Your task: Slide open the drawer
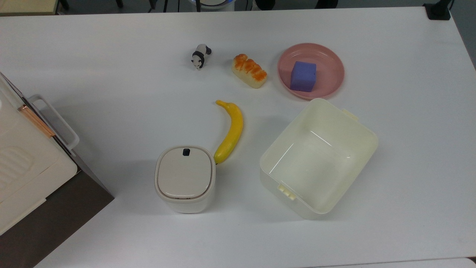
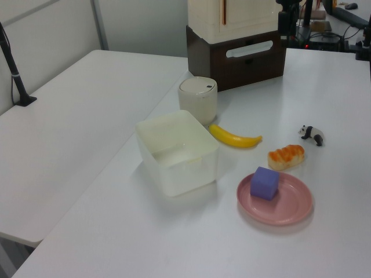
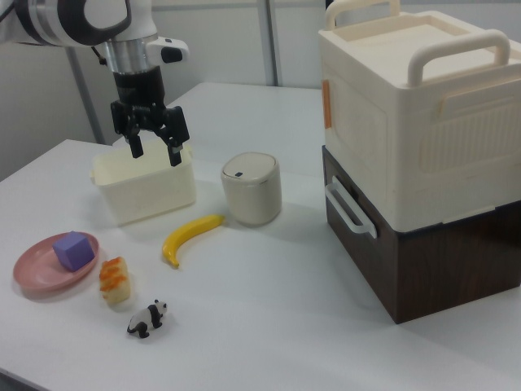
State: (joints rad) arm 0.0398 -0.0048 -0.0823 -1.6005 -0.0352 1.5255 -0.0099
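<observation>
Top view: we are seeing the drawer (image 1: 55, 201) sitting closed at the table's (image 1: 111, 56) left edge, near the top view's lower left corner, its white loop handle (image 1: 55, 123) facing the table's middle. A cream ribbed appliance (image 1: 22, 163) is resting on top of it.

Left view: we are noting the drawer (image 2: 243, 61) at the table's far edge, front flush, with a lidded cream bin (image 2: 197, 98) just beside it and a banana (image 2: 235, 138) nearby.

Right view: we are watching the claw (image 3: 153, 148) hanging with fingers spread wide, holding nothing, high over the table, well apart from the drawer (image 3: 407, 261).
</observation>
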